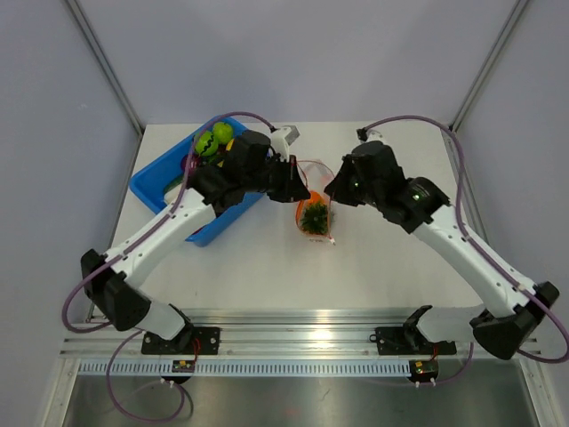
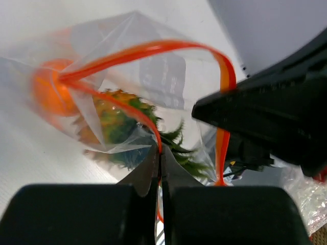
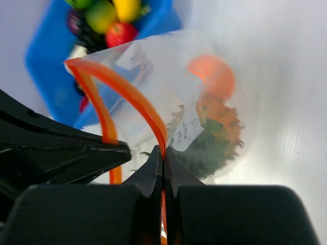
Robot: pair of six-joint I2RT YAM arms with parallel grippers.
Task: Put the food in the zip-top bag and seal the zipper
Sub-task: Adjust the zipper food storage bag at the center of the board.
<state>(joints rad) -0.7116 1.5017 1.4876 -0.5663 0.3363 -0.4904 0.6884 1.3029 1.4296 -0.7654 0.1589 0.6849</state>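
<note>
The clear zip-top bag [image 1: 315,212] hangs between both arms at mid-table, its mouth held apart. My left gripper [image 2: 159,153] is shut on one side of the orange-red zipper [image 2: 153,48]. My right gripper [image 3: 163,153] is shut on the opposite side of the zipper [image 3: 127,92]. Inside the bag lie an orange [image 3: 212,74] and a leafy pineapple [image 3: 214,132], behind a white label [image 3: 186,130]. More food [image 1: 213,139], green, yellow, red and dark pieces, sits in the blue bin.
The blue bin [image 1: 156,187] stands at the back left, under the left arm. The right arm's black finger [image 2: 255,107] fills the right of the left wrist view. Grey walls enclose the white table [image 1: 400,267] on three sides.
</note>
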